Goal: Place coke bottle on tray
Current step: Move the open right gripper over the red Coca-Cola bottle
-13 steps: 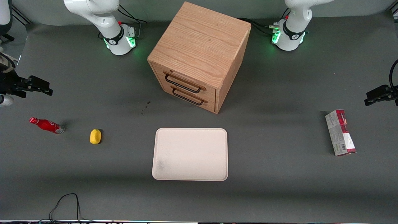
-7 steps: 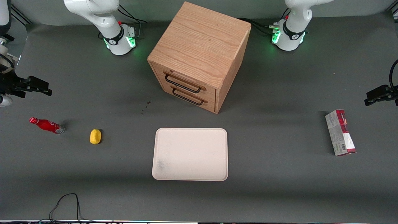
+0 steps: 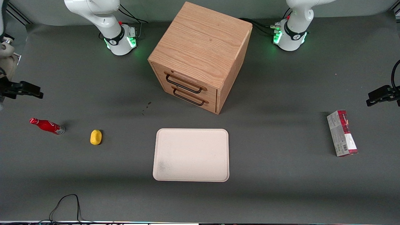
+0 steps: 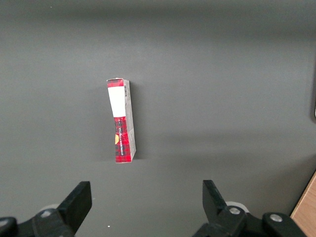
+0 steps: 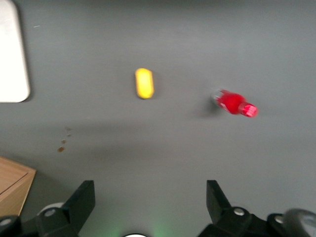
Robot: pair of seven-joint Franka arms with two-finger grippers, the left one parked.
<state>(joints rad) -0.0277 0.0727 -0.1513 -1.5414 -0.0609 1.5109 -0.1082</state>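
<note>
One gripper (image 5: 148,200) open, aloft | coke bottle (image 3: 47,125) lying below, untouched

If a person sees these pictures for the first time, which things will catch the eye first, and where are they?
The big wooden drawer cabinet dominates the middle of the table, with the cream tray nearer the front camera. Toward the working arm's end, the red coke bottle lies on its side beside a small yellow object. The gripper hovers above the table, fingers open, farther from the camera than the bottle.

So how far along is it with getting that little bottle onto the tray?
Nothing is done yet: the coke bottle lies on the table beside a yellow object, and the tray is bare. The gripper hangs open above the bottle, holding nothing. Grasping, carrying and placing remain.
</note>
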